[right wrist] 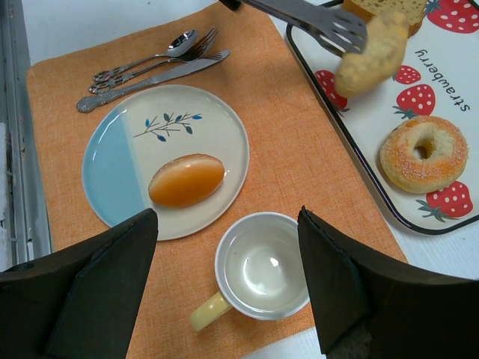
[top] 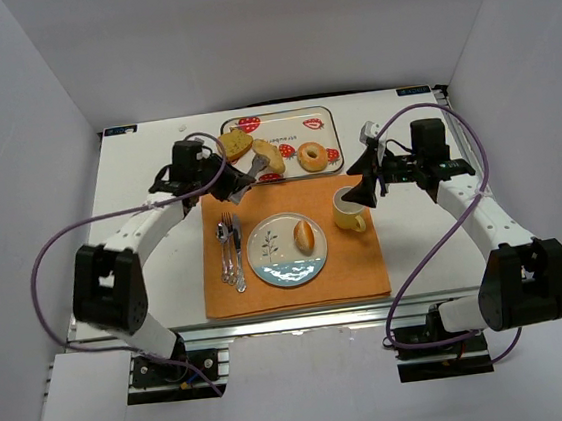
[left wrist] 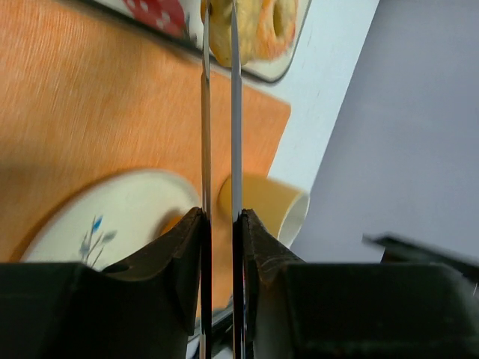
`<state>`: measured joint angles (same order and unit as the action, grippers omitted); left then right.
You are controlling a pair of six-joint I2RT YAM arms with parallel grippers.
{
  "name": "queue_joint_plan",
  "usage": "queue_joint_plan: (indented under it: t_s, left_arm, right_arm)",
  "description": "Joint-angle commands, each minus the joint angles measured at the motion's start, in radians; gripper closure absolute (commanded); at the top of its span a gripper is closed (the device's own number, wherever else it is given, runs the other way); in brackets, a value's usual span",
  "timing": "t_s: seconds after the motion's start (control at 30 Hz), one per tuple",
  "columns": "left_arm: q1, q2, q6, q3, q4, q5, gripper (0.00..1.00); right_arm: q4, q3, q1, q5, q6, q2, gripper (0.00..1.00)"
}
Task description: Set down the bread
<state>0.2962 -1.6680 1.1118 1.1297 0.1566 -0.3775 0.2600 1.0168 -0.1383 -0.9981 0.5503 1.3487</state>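
Note:
My left gripper (top: 227,179) is shut on a pair of metal tongs (top: 254,164), pressing the two arms (left wrist: 206,112) close together. The tongs' tips (right wrist: 329,22) pinch a long pale bread roll (right wrist: 372,54) just above the near-left part of the strawberry tray (right wrist: 449,82). The roll (top: 268,155) also shows in the top view. A glazed bun (right wrist: 187,180) lies on the blue and white plate (right wrist: 127,164). My right gripper (right wrist: 228,213) hangs open over the yellow cup (right wrist: 263,265), holding nothing.
The tray also holds a sugared bagel (right wrist: 423,154) and a bread slice (top: 236,143). A spoon, fork and knife (right wrist: 150,67) lie left of the plate on the orange mat (top: 299,289). White walls close in the table on three sides.

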Motion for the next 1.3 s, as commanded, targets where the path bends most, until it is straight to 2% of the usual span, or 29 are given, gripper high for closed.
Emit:
queue_joint_plan:
  t_s: [0.0, 0.03, 0.07, 0.17, 0.37, 0.47, 0.63, 0.73, 0.8, 0.9, 1.13, 1.27]
  left_arm:
    - [0.000, 0.217, -0.242, 0.025, 0.285, 0.009, 1.00]
    - [0.004, 0.279, -0.335, 0.021, 0.349, 0.025, 1.00]
    - [0.009, 0.310, -0.369, 0.016, 0.467, 0.047, 1.00]
    - [0.033, 0.425, -0.447, -0.045, 0.625, 0.066, 1.00]
    - [0.150, 0.562, -0.437, -0.149, 0.692, 0.078, 1.00]
    - [0.248, 0.565, -0.441, -0.145, 0.728, 0.121, 1.00]
    - [0.285, 0.528, -0.475, -0.143, 0.733, 0.140, 0.99]
    - [0.299, 0.484, -0.503, -0.119, 0.761, 0.164, 0.86]
    - [0.302, 0.470, -0.509, -0.105, 0.778, 0.180, 0.67]
    - [0.302, 0.465, -0.520, -0.079, 0.794, 0.207, 0.54]
    - [0.302, 0.487, -0.488, -0.065, 0.781, 0.227, 0.47]
    - [0.302, 0.505, -0.461, -0.073, 0.752, 0.221, 0.47]
  right_arm:
    - [-0.004, 0.006, 0.005, -0.023, 0.010, -0.023, 0.20]
    - [-0.002, 0.006, 0.003, -0.024, 0.010, -0.022, 0.20]
    - [-0.004, 0.009, 0.005, -0.025, 0.008, -0.016, 0.20]
    - [0.004, 0.020, 0.005, -0.036, 0.010, 0.003, 0.20]
    - [0.031, 0.077, 0.003, -0.043, 0.023, 0.049, 0.20]
    - [0.047, 0.101, 0.005, -0.050, 0.030, 0.061, 0.20]
    - [0.051, 0.106, 0.005, -0.050, 0.030, 0.058, 0.20]
    - [0.053, 0.101, 0.005, -0.043, 0.031, 0.047, 0.20]
    - [0.054, 0.095, 0.003, -0.040, 0.034, 0.041, 0.20]
    - [0.054, 0.086, 0.005, -0.037, 0.034, 0.032, 0.20]
    - [0.053, 0.083, 0.005, -0.040, 0.028, 0.033, 0.20]
    - [0.054, 0.088, 0.005, -0.043, 0.028, 0.036, 0.20]
